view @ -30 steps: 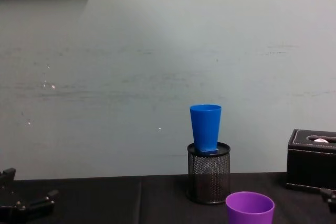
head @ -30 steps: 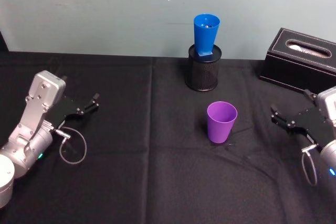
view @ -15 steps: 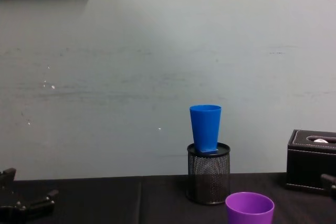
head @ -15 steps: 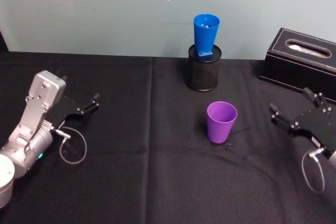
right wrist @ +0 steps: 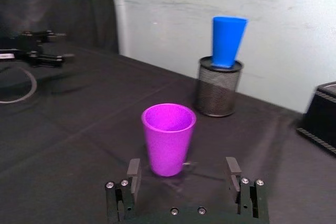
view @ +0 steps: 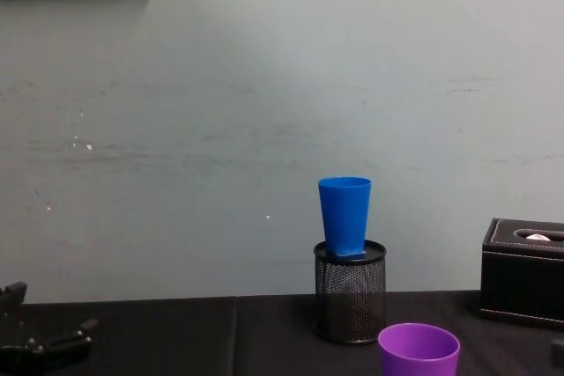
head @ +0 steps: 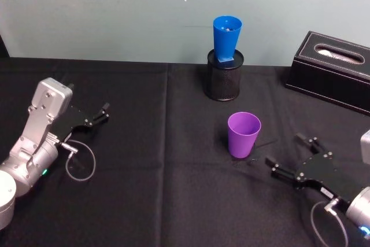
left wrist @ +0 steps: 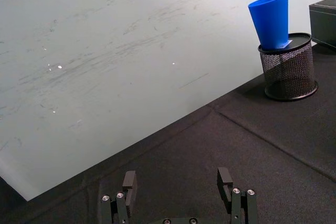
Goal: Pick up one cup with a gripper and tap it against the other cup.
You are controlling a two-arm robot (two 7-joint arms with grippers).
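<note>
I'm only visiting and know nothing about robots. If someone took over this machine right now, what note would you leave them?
Right gripper: open, low beside the purple cup, fingers aimed at it, not touching.
Left gripper: open, parked on the left of the table.
Purple cup: upright, mid-table. Blue cup: perched on the black mesh holder behind it.
Done: nothing gripped or tapped yet.
Left: grip the purple cup, lift it, tap the blue cup.

Purple cup [head: 243, 134] and blue cup [head: 226, 39] look smooth plastic, cloth [head: 150, 160] matt.
</note>
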